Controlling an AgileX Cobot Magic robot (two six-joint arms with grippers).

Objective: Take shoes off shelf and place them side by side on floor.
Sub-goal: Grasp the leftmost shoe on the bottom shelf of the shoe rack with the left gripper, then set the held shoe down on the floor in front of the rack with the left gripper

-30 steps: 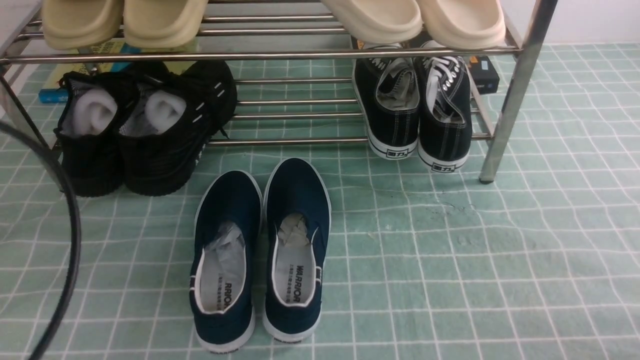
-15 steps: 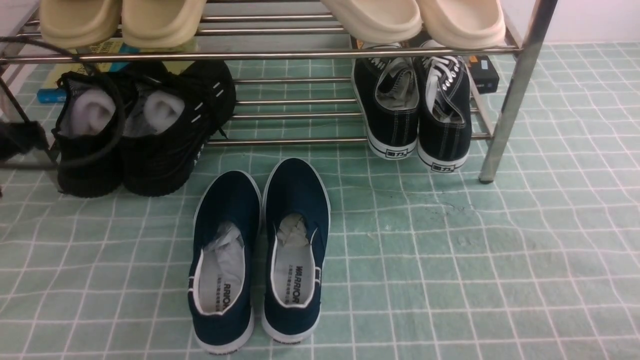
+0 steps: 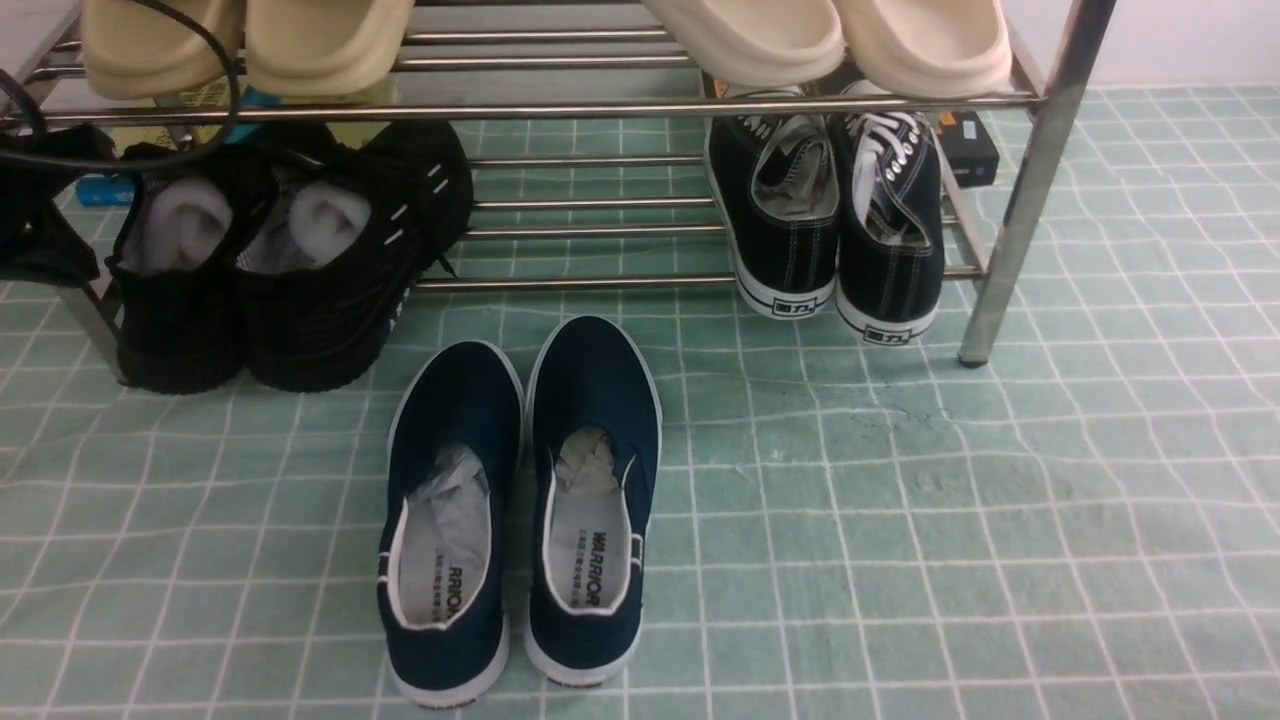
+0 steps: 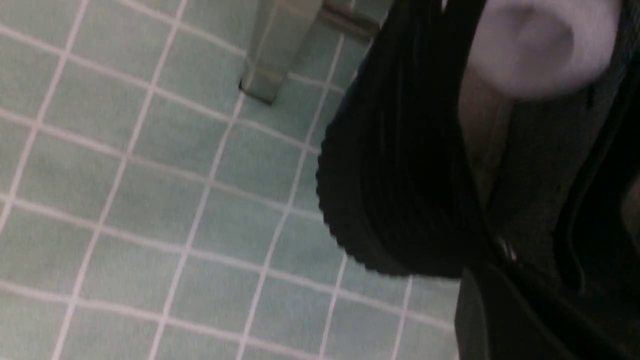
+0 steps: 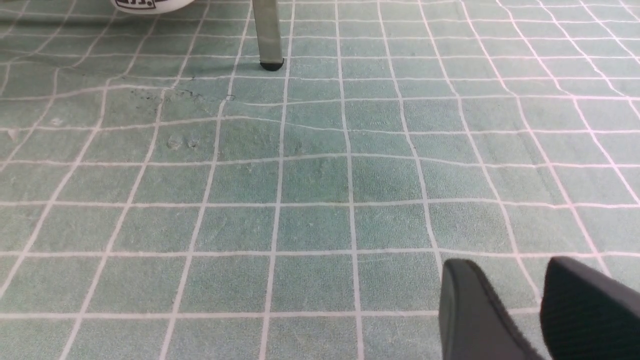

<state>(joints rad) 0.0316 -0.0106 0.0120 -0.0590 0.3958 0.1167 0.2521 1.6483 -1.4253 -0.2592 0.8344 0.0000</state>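
The shoes, two black knit sneakers [image 3: 180, 300] [image 3: 330, 290] stuffed with white foam, sit on the lower tier of the chrome shelf [image 3: 1030, 180] at its left end, heels jutting over the front bar. My left gripper [image 3: 45, 235] is a dark shape at the far left, just beside the left sneaker. The left wrist view is filled by that sneaker's heel [image 4: 400, 175] and foam [image 4: 540, 45] above the green floor [image 4: 125, 200]; the jaws there are too dark to read. My right gripper [image 5: 512, 272] hovers open over bare floor [image 5: 300, 200], holding nothing.
Navy slip-ons [image 3: 520, 500] stand side by side on the floor in front of the shelf's middle. Black lace-ups [image 3: 830, 230] occupy the lower tier's right end. Beige slippers [image 3: 250, 40] and cream slippers [image 3: 830, 35] sit on the top tier. A shelf post [image 4: 275, 50] stands near the left sneaker.
My left arm has come in from the left edge; its cable swung up over the top tier and the gripper now sits beside the left sneaker. The shoes stay put.
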